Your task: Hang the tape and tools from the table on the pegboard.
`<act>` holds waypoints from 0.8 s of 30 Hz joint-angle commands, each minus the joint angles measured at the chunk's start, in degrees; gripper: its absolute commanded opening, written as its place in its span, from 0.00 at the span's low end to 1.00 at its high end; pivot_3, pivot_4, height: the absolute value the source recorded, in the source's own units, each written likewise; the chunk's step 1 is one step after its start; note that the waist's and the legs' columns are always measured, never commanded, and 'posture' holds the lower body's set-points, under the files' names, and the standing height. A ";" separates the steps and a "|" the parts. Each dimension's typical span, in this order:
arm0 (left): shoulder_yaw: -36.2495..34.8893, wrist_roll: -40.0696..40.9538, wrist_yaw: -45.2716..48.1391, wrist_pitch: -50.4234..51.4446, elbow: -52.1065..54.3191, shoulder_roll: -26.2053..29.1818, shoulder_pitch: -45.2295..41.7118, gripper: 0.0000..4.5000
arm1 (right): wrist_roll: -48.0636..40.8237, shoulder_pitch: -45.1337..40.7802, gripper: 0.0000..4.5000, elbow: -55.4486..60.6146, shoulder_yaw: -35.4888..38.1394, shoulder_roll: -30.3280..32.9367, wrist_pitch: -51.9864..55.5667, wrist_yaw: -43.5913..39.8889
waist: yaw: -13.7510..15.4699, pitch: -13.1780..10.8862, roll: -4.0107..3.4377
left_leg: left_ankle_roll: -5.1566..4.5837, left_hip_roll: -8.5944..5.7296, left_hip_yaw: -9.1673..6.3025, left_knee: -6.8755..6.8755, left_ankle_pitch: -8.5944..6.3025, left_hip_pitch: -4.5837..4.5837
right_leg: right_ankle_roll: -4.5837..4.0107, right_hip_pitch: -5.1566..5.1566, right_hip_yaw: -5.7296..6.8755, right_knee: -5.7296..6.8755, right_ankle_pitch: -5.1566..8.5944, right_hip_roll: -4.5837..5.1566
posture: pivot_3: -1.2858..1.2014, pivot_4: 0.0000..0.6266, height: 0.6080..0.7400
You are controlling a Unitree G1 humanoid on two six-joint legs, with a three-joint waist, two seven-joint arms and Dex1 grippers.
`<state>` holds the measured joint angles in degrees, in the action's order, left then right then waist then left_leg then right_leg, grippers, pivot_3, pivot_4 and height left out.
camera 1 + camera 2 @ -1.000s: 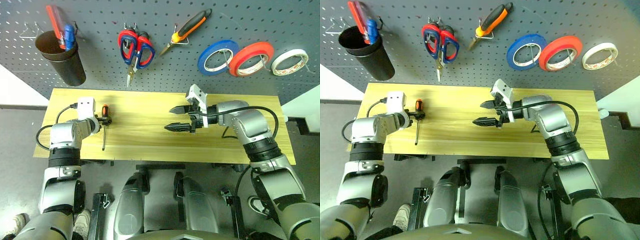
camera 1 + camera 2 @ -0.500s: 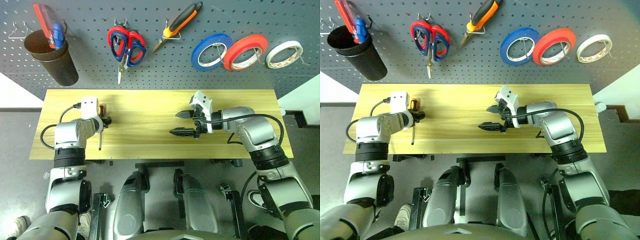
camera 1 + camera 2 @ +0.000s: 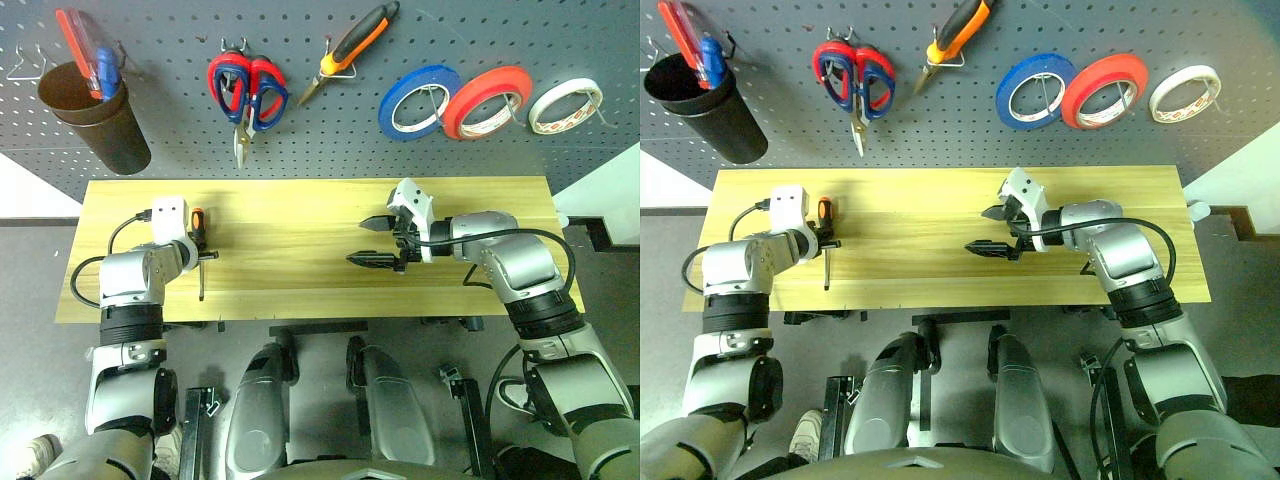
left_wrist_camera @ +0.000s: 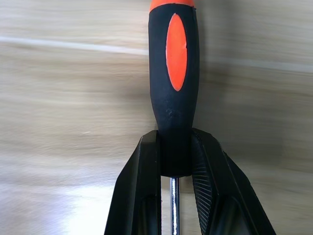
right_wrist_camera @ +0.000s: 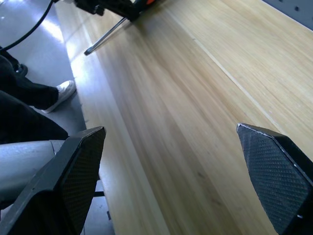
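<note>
The left hand (image 4: 175, 196) had just shut on the screwdriver (image 3: 199, 245) at the left of the table (image 3: 300, 290), so it could lift it. The right hand (image 3: 378, 241) stayed wide, holding nothing.

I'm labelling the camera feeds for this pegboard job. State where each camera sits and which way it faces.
Left eye and right eye views: on the head, looking forward and down at the table and pegboard; both arms show.
Left wrist view: on the left wrist, looking along the left pincer, shut on the screwdriver.
Right wrist view: on the right wrist, looking along the open right pincer across the tabletop.
Shared: the right wrist and head views both show the screwdriver in the left pincer.
</note>
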<state>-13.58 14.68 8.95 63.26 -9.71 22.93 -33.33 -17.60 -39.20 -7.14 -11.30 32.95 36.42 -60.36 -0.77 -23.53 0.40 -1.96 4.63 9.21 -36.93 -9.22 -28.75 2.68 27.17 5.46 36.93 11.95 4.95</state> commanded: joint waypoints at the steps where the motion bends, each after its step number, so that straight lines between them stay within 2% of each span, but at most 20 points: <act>1: 1.64 2.68 4.88 3.87 14.30 4.58 6.29 0.11 | -5.60 0.65 1.00 4.45 4.02 1.74 1.25 -4.83 | -0.16 0.10 0.10 | 0.08 0.00 -0.01 0.00 0.05 -0.16 | 0.12 0.14 0.01 0.01 -0.07 -0.01 | 0.50 0.54 0.92; 5: -0.80 6.53 9.65 1.72 26.38 6.36 14.42 0.11 | -10.69 1.02 1.00 7.10 7.12 2.05 3.41 -7.23 | -0.18 0.28 0.15 | 0.42 0.00 -0.01 0.10 0.25 -0.50 | 0.18 0.47 0.07 0.00 -0.10 -0.05 | 0.51 0.47 0.92; 9: -2.32 6.71 11.20 -5.32 34.96 6.51 21.40 0.11 | -13.21 1.94 1.00 8.92 8.94 2.21 3.08 -8.28 | 0.07 1.03 0.35 | 0.43 0.00 -0.04 0.14 0.25 -0.57 | 0.16 0.48 0.19 -0.10 -0.11 -0.09 | 0.52 0.42 0.92; 12: -4.67 7.65 12.29 -10.40 39.01 5.36 26.33 0.11 | -16.11 2.21 1.00 10.63 10.99 2.36 4.13 -8.63 | -0.01 2.07 0.49 | 0.27 -0.01 0.03 0.73 0.15 -0.67 | -0.17 0.40 0.31 -1.07 -0.42 -0.10 | 0.52 0.37 0.92; 13: -4.88 7.23 12.93 -13.30 39.63 5.33 27.96 0.11 | -16.94 2.17 1.00 11.05 11.65 2.58 4.28 -8.80 | -0.06 2.51 0.48 | 0.32 -0.02 0.07 0.99 0.17 -0.69 | -0.11 0.35 0.31 -1.55 -0.69 -0.12 | 0.52 0.36 0.92; 15: -4.71 5.90 14.28 -19.84 39.28 5.65 30.15 0.11 | -18.37 1.76 1.00 11.36 12.88 2.90 4.29 -9.03 | -0.05 3.43 0.48 | 0.33 -0.02 0.11 0.99 0.18 -0.71 | 0.09 0.29 0.29 -1.74 -0.84 -0.16 | 0.52 0.33 0.92; 19: -5.68 7.87 17.67 -30.58 39.55 4.18 30.00 0.11 | -20.22 -0.25 1.00 10.93 14.93 3.25 3.96 -9.28 | 0.06 5.07 0.57 | 0.32 -0.01 0.14 1.06 0.17 -0.73 | 0.08 0.29 0.33 -1.86 -0.83 -0.20 | 0.52 0.27 0.92; 24: -9.05 12.11 16.89 -34.92 40.27 2.90 24.70 0.11 | -22.45 -3.56 1.00 8.96 17.11 2.34 4.28 -8.41 | 0.07 7.63 0.64 | 0.32 0.04 0.24 1.27 0.18 -0.67 | 0.08 0.27 0.38 -1.98 -0.93 -0.31 | 0.53 0.20 0.92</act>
<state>-20.26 24.87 25.77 30.93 27.56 25.52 -7.81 -37.65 -41.01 1.50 3.34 35.09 40.80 -68.90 -0.71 -15.91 1.03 -1.64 4.68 9.45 -35.68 -9.04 -29.38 2.77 27.40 5.85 34.96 11.02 4.59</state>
